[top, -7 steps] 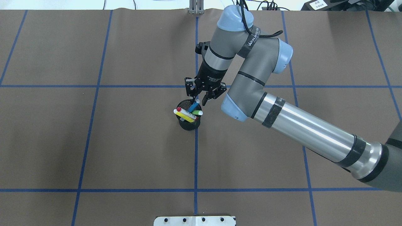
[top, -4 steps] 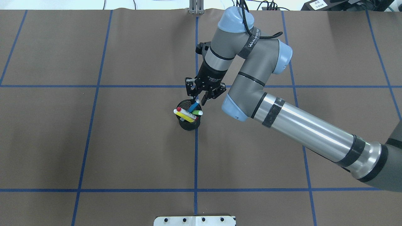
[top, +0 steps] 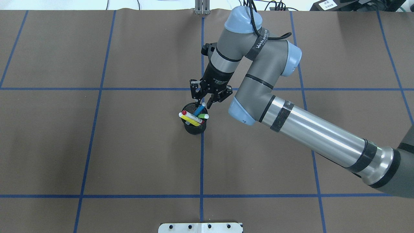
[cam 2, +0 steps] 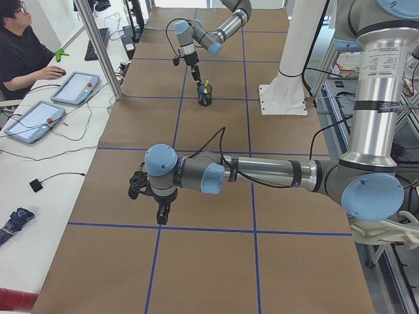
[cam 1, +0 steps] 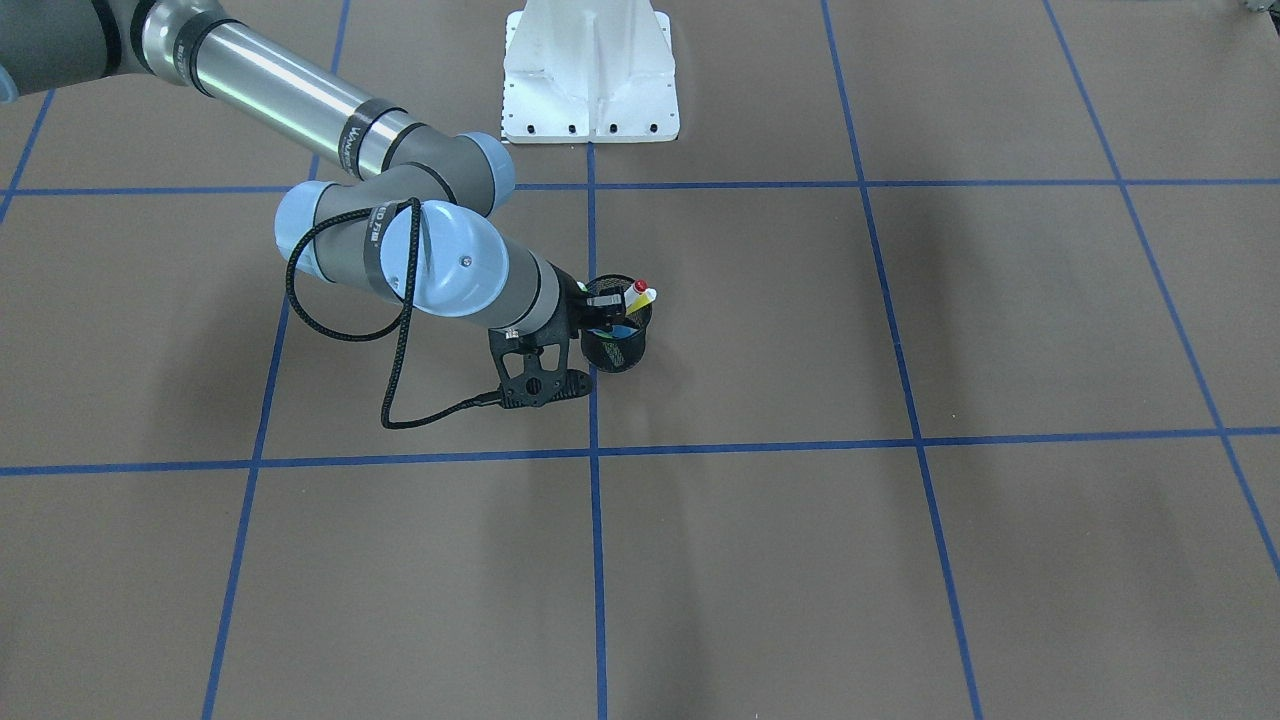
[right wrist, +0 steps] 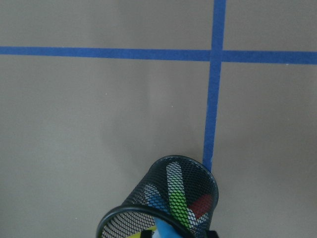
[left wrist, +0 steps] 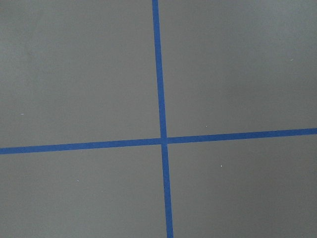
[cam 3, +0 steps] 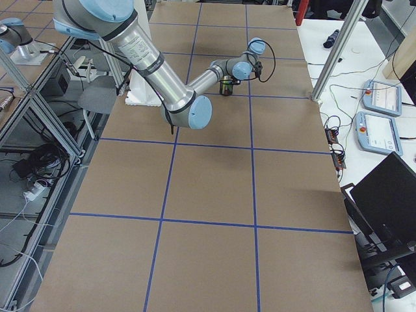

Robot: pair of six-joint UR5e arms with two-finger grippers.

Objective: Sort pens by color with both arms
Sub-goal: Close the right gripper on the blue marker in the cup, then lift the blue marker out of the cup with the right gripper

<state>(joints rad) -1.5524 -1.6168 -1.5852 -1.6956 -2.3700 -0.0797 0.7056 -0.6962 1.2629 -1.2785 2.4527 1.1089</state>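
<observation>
Overhead view: black mesh cup (top: 195,128) stands on the counter (top: 97,145) at frame centre. It sits on the vertical blue tape line (top: 201,168), just below that line's crossing with the upper horizontal line. All four pens are in the cup. Blue pen (top: 199,110) has its long axis leaning toward the upper right, pale cap end uppermost. Yellow pen (top: 191,122) and red-capped pen (top: 185,113) lie side by side, axes slanting to the upper left, their caps out over the cup's left rim. Green pen (top: 203,116) shows only its tip, at the right rim, pointing right. Right arm (top: 310,129) enters from the lower right and bends back toward the centre. Right hand (top: 203,103) points down at the cup, fingers spread, one on either side of the blue pen's cap; whether they touch it I cannot tell. Right wrist view: cup wall (right wrist: 198,183) at bottom centre, blue cap (right wrist: 166,229) rising at the lower edge. Side view from the left end: left hand (cam 2: 161,212) hangs over bare counter in the lower left of the frame, well apart from the cup; released or clenched, I cannot tell.
</observation>
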